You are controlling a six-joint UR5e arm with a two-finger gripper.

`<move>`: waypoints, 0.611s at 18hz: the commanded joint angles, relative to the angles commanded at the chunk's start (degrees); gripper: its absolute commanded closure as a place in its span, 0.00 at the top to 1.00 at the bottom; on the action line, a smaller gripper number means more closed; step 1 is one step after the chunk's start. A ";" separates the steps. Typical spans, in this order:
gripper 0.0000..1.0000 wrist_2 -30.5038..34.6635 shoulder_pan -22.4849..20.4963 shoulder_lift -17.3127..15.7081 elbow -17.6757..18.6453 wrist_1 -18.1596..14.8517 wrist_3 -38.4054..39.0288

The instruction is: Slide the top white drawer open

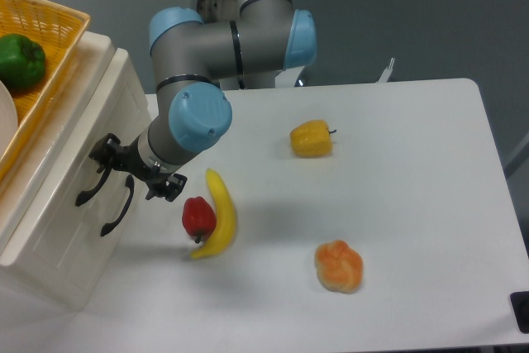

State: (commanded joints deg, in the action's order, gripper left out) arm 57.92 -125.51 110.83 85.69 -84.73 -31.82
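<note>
The cream-white cabinet (58,229) stands at the left edge, its front facing the table. The top white drawer (78,150) looks closed, and its curved black handle (91,189) lies nearest the cabinet's top edge. The lower drawer's black handle (120,204) is just beside it. My gripper (134,171) reaches down-left to the cabinet front, right at the upper ends of the two handles. Its black fingers (103,153) look spread apart. I cannot tell whether a finger touches the top handle.
A yellow wicker basket (58,26) holding a green pepper (21,61) sits on the cabinet. On the white table lie a banana (221,212) with a red pepper (198,217) against it, a yellow pepper (312,139) and an orange fruit (339,266).
</note>
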 joint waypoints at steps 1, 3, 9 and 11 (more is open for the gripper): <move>1.00 0.00 0.00 0.09 0.00 0.35 -0.26; 1.00 0.26 0.00 0.18 0.00 1.67 -0.09; 1.00 2.01 0.00 0.18 -0.44 2.11 -0.70; 1.00 4.47 0.17 0.18 -0.62 2.02 -0.70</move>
State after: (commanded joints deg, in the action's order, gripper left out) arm 62.39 -125.33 111.01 85.08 -82.71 -32.52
